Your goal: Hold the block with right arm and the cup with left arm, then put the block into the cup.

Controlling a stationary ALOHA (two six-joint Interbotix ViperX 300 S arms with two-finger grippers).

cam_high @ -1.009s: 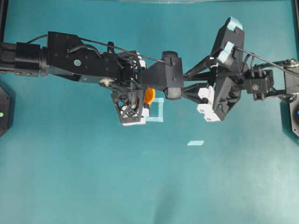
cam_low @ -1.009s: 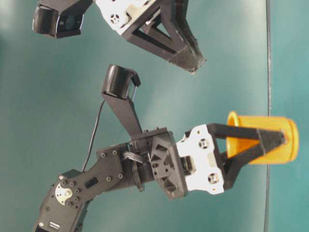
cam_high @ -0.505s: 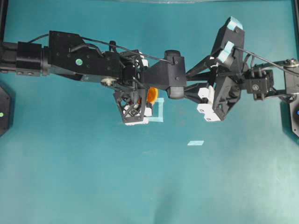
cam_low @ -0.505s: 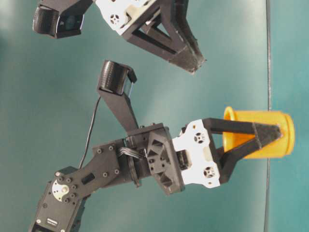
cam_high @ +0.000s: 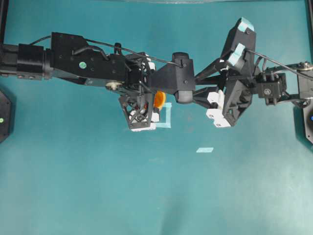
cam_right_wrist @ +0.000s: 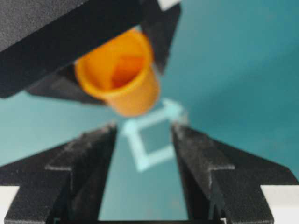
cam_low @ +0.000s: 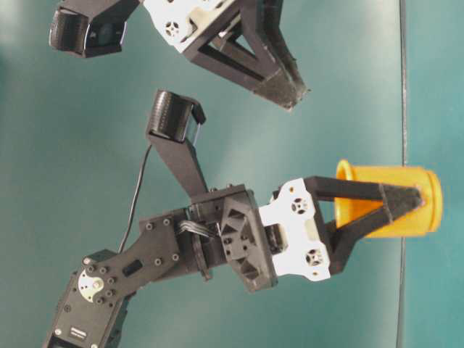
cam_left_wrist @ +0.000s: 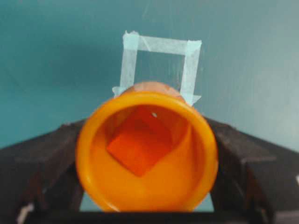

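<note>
My left gripper [cam_high: 152,104] is shut on the orange cup [cam_high: 157,99], its lattice fingers [cam_low: 380,192] pressing on both sides. The cup [cam_left_wrist: 154,193] stands upright, well above the table. The orange block [cam_left_wrist: 140,147] lies inside it, at the bottom, and also shows in the right wrist view [cam_right_wrist: 126,70]. My right gripper [cam_right_wrist: 142,140], with teal tape patches [cam_high: 240,25], hangs to the right of the cup and higher. It is open, with only the table between its fingers.
A pale blue tape square [cam_high: 166,115] is stuck to the teal table right beside the cup. A short tape strip [cam_high: 205,150] lies further to the front right. Both arms cross the middle of the table.
The left gripper and the cup shifted slightly to the right in the first half second, then stayed still. The right arm has not moved.
</note>
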